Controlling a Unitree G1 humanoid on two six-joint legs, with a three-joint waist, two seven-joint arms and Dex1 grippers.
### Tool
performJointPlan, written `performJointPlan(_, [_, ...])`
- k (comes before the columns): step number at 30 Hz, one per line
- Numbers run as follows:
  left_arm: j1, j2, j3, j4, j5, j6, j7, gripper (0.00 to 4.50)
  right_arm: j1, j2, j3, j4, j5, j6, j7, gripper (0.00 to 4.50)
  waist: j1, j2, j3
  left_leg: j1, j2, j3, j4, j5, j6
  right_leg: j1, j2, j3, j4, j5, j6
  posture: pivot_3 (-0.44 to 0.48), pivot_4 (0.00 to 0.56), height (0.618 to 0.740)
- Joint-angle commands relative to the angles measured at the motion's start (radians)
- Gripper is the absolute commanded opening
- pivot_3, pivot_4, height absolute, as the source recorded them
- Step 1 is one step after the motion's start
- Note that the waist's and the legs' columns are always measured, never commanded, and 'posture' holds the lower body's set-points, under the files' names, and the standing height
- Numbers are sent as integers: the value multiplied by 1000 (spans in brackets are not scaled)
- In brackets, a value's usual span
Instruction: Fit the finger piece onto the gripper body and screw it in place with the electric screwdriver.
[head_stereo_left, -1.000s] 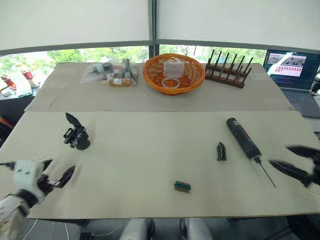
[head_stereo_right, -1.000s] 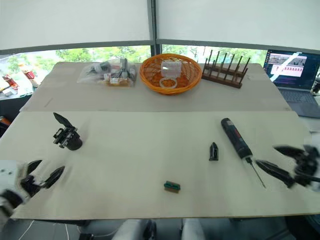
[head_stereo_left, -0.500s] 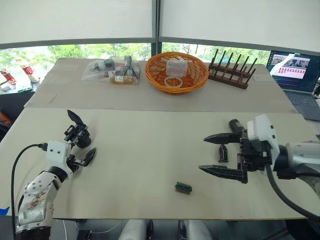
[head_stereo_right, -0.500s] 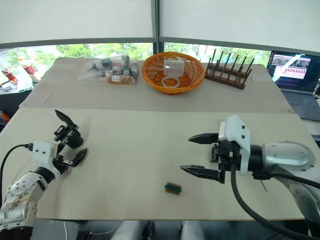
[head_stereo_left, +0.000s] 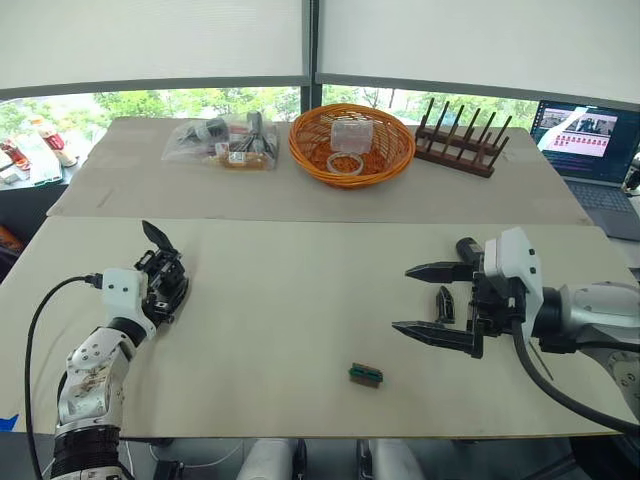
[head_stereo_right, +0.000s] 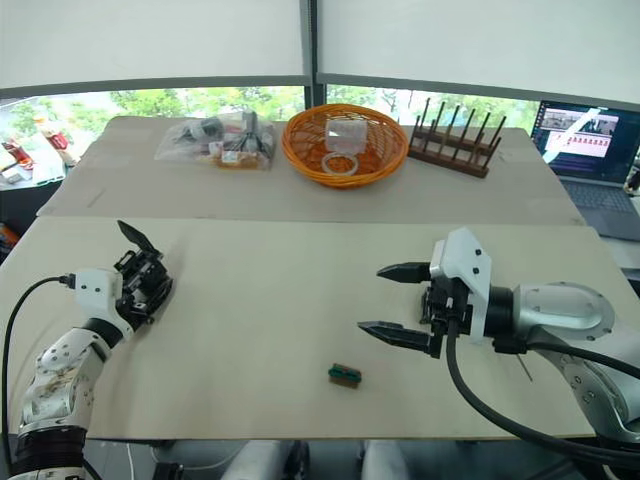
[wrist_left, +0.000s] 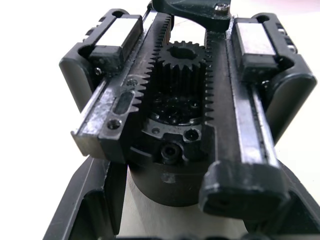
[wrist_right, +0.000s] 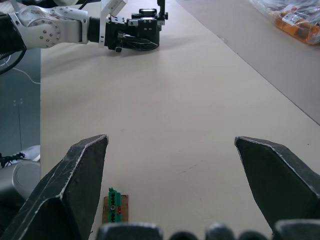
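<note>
The gripper body (head_stereo_left: 163, 270) stands at the table's left, its pointed black finger sticking up. My left gripper (head_stereo_left: 166, 293) is closing on its round base (wrist_left: 165, 185), with a finger on either side. The finger piece (head_stereo_left: 443, 303) lies right of centre, well below the wide-open fingers of my right gripper (head_stereo_left: 402, 298), untouched. The electric screwdriver (head_stereo_left: 464, 246) lies just behind that gripper, mostly hidden by the wrist. The right wrist view looks across the table to the gripper body (wrist_right: 140, 32).
A small green-and-brown block (head_stereo_left: 365, 375) lies near the front edge. On the far table stand an orange basket (head_stereo_left: 310, 160), a wooden rack (head_stereo_left: 458, 148) and a bag of parts (head_stereo_left: 222, 143). A laptop (head_stereo_left: 590, 140) sits at the far right.
My left gripper moved from the front edge up to the gripper body and is closing around its base. My right arm swung in from the right edge and now hovers well above the finger piece, open.
</note>
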Motion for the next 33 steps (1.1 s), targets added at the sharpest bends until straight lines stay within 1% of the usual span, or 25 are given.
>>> performJointPlan(1, [65,-75,-31,-221,-8,52,91,2335,11,11,-8,-16,-7,-27,-7,4500,0,0,0,0,0,0,0,0,0,0,0,0,0,0,0,0,150,740])
performJointPlan(3, [116,-157,-79,-401,-2,116,182,2335,28,18,-7,-27,-13,-31,-11,4500,3,0,0,-1,-1,0,0,0,-1,0,-1,0,0,0,1,0,150,740])
performJointPlan(5, [143,-238,-141,-543,36,193,288,2335,41,24,-6,-36,-17,-33,-15,4500,7,-1,0,-2,-1,0,0,0,0,0,-1,0,-1,1,1,0,150,740])
performJointPlan(6, [146,-275,-175,-589,85,215,349,2335,42,28,-3,-39,-17,-33,-19,4500,10,-1,1,-3,-2,0,1,0,0,-1,-2,0,-1,1,1,0,150,740])
performJointPlan(8, [134,-324,-230,-635,133,260,411,2335,39,40,2,-40,-12,-29,-27,4500,11,-3,1,-5,-3,0,2,0,0,-1,-2,0,-1,1,2,0,150,740])
performJointPlan(10, [110,-345,-293,-644,169,271,425,2335,31,51,11,-40,-11,-26,-36,4500,9,-3,1,-4,-3,0,2,0,2,-1,-1,0,0,1,3,0,150,740])
performJointPlan(12, [96,-351,-320,-607,209,261,444,2335,23,58,21,-40,-11,-24,-42,4500,6,-3,1,-3,-2,0,2,0,6,-1,1,1,0,2,1,0,150,740])
performJointPlan(14, [94,-357,-329,-541,232,226,456,2335,15,62,31,-33,-17,-25,-42,4500,0,-3,1,-2,-2,0,2,3,10,-1,2,1,1,3,0,0,150,740])
performJointPlan(18, [99,-363,-345,-410,261,133,457,2335,5,63,47,-22,-27,-31,-37,4500,-2,-3,1,0,-1,0,2,4,11,0,4,2,1,3,0,0,150,740])
performJointPlan(19, [102,-368,-344,-392,253,123,450,2835,3,62,51,-21,-30,-32,-34,4500,-1,-3,1,0,-1,0,2,4,11,0,4,1,1,3,0,0,150,740])
performJointPlan(20, [109,-367,-348,-388,243,115,432,3364,2,61,52,-20,-31,-32,-32,4500,0,-3,1,0,-1,0,2,4,11,1,4,1,1,3,0,0,150,740])
performJointPlan(21, [114,-367,-351,-386,236,109,420,3652,2,60,52,-19,-32,-33,-31,4500,0,-3,1,0,-1,0,2,4,11,1,4,2,1,3,0,0,150,740])
performJointPlan(22, [128,-360,-354,-396,223,106,397,4200,2,58,52,-18,-32,-33,-31,4500,0,-3,1,0,-1,0,2,4,11,1,4,1,0,3,0,0,150,740])
performJointPlan(23, [150,-343,-355,-410,203,107,358,4474,3,56,49,-18,-31,-34,-29,4500,0,-3,1,0,-1,0,2,3,11,1,3,1,0,3,0,0,150,740])
performJointPlan(25, [195,-286,-338,-438,149,115,255,4474,4,52,48,-15,-34,-35,-25,4500,-2,-2,1,0,-1,0,2,3,12,1,3,2,0,3,0,0,150,740])
performJointPlan(28, [227,-174,-297,-435,84,112,114,4474,4,51,49,-11,-42,-40,-18,4500,-3,-1,0,0,-1,0,1,3,12,-1,3,2,1,2,-1,0,150,740])
performJointPlan(29, [223,-112,-283,-403,62,103,36,4474,3,54,53,-11,-45,-41,-17,4500,-3,0,0,1,0,0,1,3,11,-1,3,2,1,2,-1,0,150,740])
performJointPlan(30, [217,-70,-275,-378,46,97,-18,4474,2,56,55,-10,-47,-43,-16,4500,-3,0,0,1,0,0,1,3,11,-1,3,2,1,2,-2,0,150,740])
performJointPlan(33, [166,56,-296,-264,40,12,-199,4474,-3,63,76,-5,-65,-55,-10,4500,-2,2,-1,2,1,0,1,4,10,0,3,1,1,-1,-7,0,150,740])
